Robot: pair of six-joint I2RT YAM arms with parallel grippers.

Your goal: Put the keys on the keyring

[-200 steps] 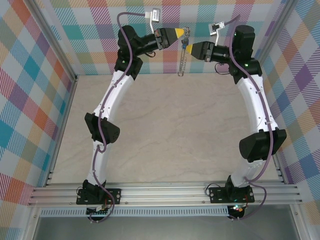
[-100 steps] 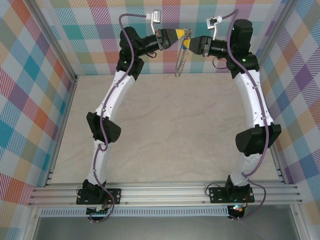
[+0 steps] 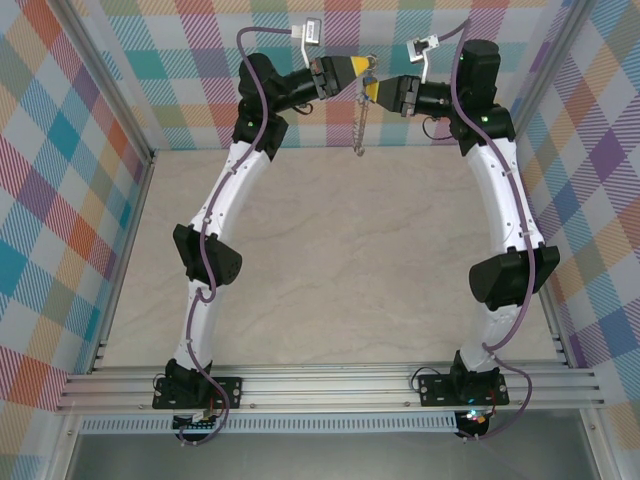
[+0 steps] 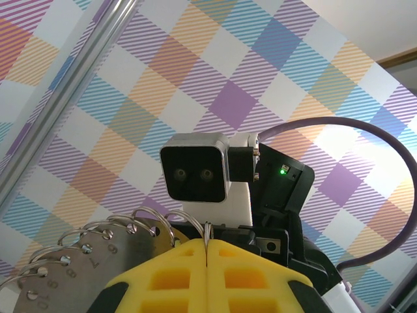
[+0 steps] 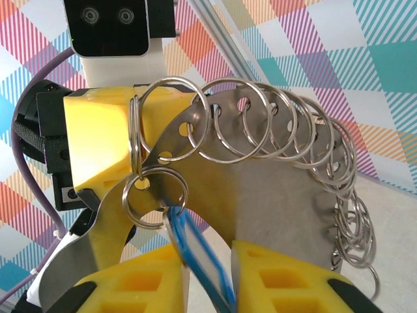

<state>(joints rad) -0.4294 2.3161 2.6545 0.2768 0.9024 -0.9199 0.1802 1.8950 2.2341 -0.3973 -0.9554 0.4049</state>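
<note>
High over the far end of the worktop (image 3: 330,280), the two arms meet tip to tip in front of the checked wall (image 3: 200,40). The left jaws are pressed fully together, and their yellow fingers (image 4: 176,280) pinch one wire ring of the keyring (image 5: 280,189), a curved metal plate strung with many rings. Seen from above, it hangs down between the arms like a thin chain. The right jaws stand narrow, and their fingers (image 5: 287,280) close on the blue head of the key (image 5: 199,257) from both sides. A small ring (image 5: 153,195) sits at the key's top, just beside the left fingers. I cannot tell whether it is threaded onto the pinched ring.
</note>
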